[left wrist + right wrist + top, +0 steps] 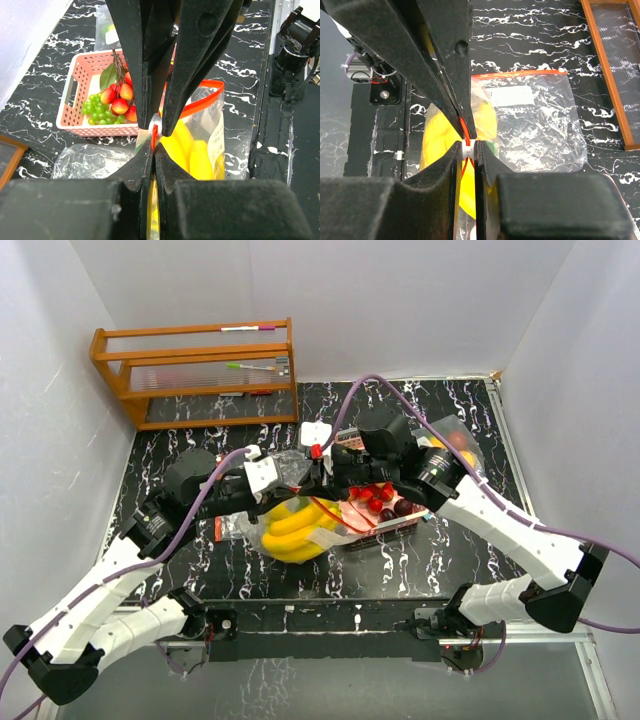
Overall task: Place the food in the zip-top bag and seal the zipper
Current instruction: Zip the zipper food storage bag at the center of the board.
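At table centre, banana bunch [300, 530] sits inside zip-top bag [207, 112], long axis roughly left-right in top view. Left gripper [155, 132] and right gripper [467, 149] both pinch the bag's orange zipper strip [200, 102]. Red berries [120, 100] lie in pink tray [70, 107]; the bag's white label [217, 140] is unreadable.

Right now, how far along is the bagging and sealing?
Done: the banana bunch looks inside the zip-top bag. In hand: left hand and right hand are each shut on its red zipper strip. Left: red berries and green grapes sit in the pink tray, and the zipper gapes open.
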Robot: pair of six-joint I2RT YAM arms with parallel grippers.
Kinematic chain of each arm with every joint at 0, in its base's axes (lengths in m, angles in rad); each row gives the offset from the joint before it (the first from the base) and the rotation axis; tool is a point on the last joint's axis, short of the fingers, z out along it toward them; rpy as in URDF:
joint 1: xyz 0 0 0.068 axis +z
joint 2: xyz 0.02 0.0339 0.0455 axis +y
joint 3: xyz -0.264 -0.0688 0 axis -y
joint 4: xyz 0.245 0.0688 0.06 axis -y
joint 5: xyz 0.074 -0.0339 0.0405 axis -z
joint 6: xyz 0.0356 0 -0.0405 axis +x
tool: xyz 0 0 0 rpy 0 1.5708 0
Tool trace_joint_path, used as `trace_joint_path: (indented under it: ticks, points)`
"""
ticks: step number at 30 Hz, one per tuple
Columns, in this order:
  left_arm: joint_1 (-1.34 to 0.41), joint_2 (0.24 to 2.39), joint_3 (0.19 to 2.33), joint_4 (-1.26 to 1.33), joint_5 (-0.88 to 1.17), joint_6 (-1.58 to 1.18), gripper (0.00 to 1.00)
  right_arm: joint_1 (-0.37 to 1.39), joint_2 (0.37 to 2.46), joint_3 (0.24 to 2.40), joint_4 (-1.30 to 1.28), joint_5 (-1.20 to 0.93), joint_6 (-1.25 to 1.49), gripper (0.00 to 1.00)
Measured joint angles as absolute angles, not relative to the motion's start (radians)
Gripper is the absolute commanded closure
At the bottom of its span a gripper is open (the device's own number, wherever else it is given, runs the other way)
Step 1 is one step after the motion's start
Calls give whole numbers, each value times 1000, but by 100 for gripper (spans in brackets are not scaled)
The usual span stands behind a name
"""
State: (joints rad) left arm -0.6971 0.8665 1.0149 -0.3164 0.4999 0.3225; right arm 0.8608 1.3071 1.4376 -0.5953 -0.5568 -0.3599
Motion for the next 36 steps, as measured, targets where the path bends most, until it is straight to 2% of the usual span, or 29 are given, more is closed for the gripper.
trace_joint_path:
  ticks: [36]
  points:
    - [-698,779,1093,-377,271,401,100,715,1215,1195,-511,-518,-307,92]
